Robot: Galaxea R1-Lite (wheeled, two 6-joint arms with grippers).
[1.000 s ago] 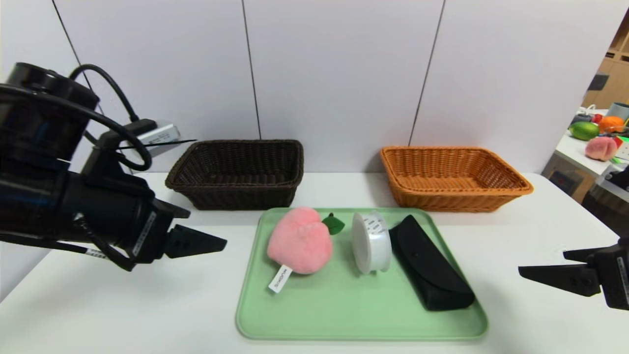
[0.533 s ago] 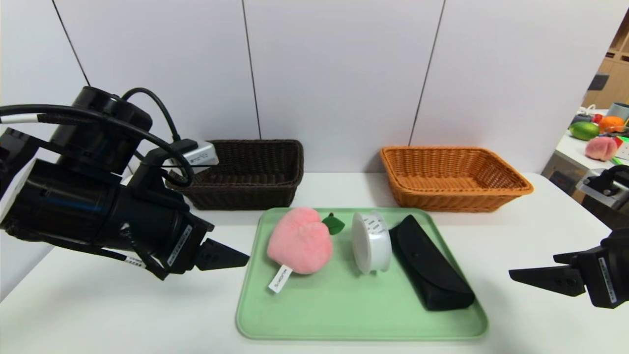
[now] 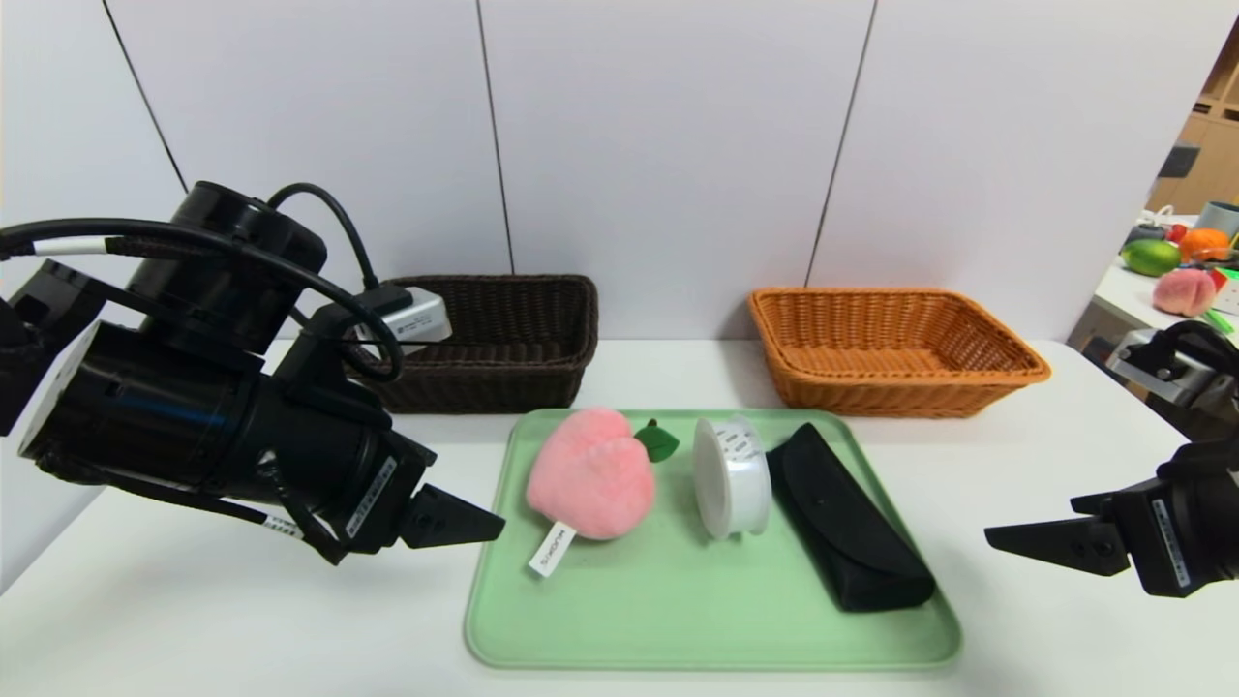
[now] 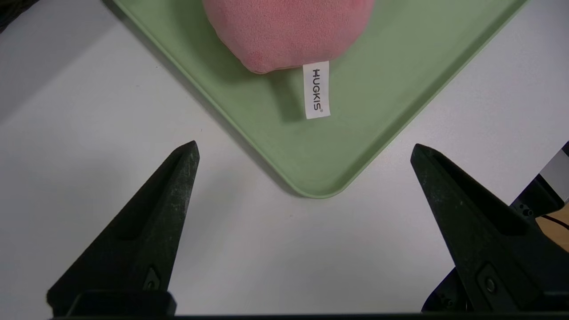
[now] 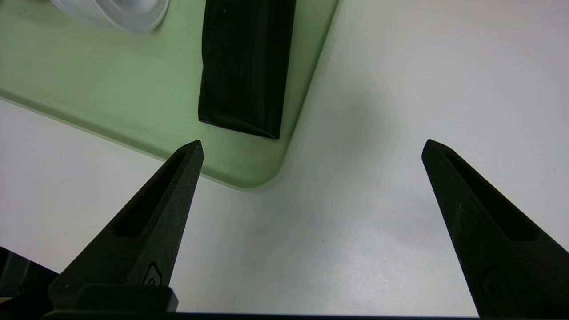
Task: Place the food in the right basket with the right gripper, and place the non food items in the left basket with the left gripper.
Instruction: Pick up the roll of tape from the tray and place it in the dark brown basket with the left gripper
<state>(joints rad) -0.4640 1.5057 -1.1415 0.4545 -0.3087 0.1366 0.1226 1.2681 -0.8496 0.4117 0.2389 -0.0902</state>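
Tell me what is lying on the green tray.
On the green plastic tray lie a pink plush peach with a white tag, a clear tape roll on edge, and a black soft case. What lies beneath them is hidden.

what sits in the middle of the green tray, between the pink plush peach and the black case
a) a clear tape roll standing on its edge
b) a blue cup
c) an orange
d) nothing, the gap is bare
a: the clear tape roll stands on its edge on the green tray, with the pink plush peach on one side and the black case on the other.
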